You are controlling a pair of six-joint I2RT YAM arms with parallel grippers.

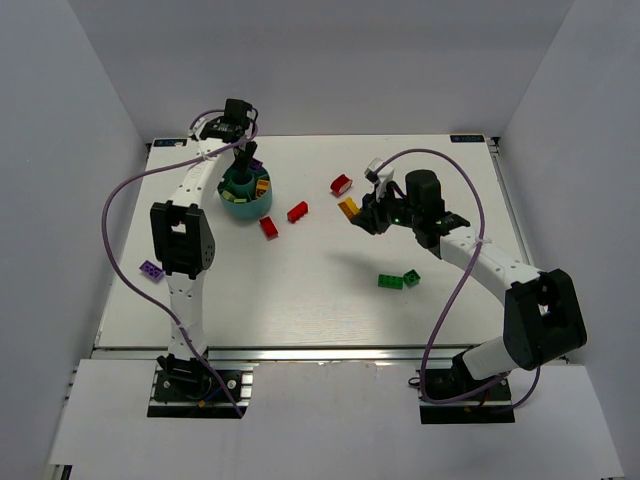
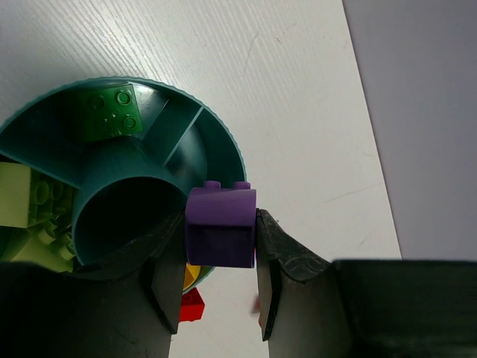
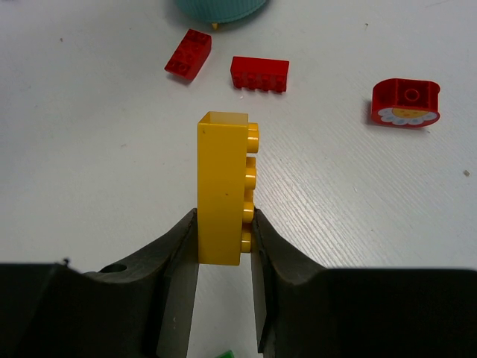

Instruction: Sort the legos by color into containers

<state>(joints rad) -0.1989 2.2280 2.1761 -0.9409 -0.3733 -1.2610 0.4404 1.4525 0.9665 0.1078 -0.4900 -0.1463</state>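
Left wrist cam is the good one here. The left gripper (image 2: pixel 221 250) is pinching a purple brick (image 2: pixel 220 227), studs pointing away from the camera, one finger on each side. The brick sits right over the rim of the teal cup (image 2: pixel 220 142), next to the central tube (image 2: pixel 123 216). I honestly can't tell which compartment it's over, since the brick covers that bit. You can see inside, though: a dark green brick (image 2: pixel 104 112) in the far compartment and lime green bricks (image 2: pixel 26 209) in the one on the left. A bit of yellow (image 2: pixel 192 274) and a red brick (image 2: pixel 191 304) peek out below the purple one.

From the top cam only some of that sorting is readable, beside the arm parked over the cup.

Right wrist cam: the right gripper (image 3: pixel 223 224) is clamped on a yellow brick (image 3: pixel 221 186), held on end with studs facing right. Past it on the table (image 3: pixel 89 149) are two plain red bricks (image 3: pixel 188 54) (image 3: pixel 259 74) just short of the cup, plus a rounded red piece (image 3: pixel 405 102) with a daisy print, off to the right.

The top cam adds what the wrists miss: two green bricks (image 1: pixel 398 280) side by side near the right arm, and a flat purple piece (image 1: pixel 151 269) beside the left arm, well away from everything else.
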